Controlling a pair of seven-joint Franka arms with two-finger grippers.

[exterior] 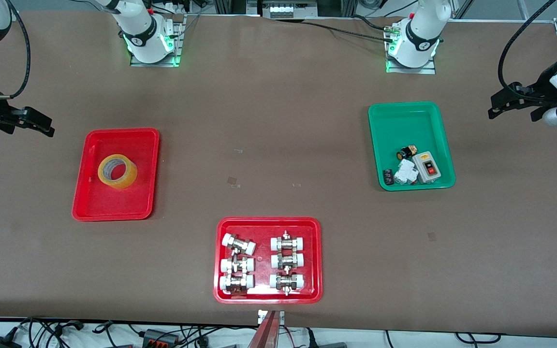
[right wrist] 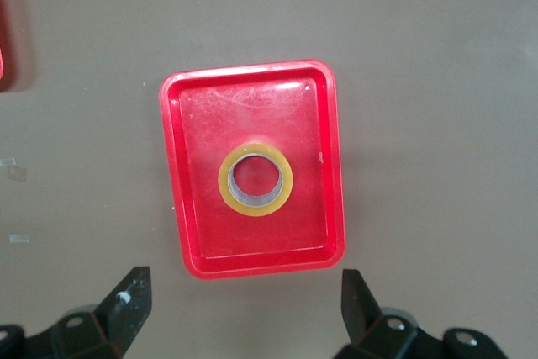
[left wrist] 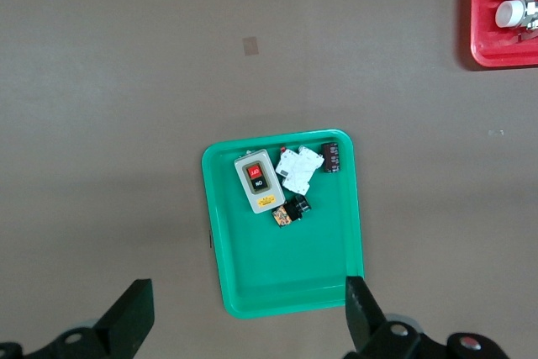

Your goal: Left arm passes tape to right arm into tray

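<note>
The tape [exterior: 117, 171] lies flat in the tray [exterior: 90, 203], free of both tools: right tool [exterior: 29, 122] and left tool [exterior: 513, 102] hang open, empty.

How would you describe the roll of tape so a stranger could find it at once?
Start at the right arm's end of the brown table, where a plain red tray sits. Lying flat in it is the tape, a translucent yellow ring with a large hole. The other red tray holds white-capped metal fittings instead.

High front view, wrist views looking straight down
</note>
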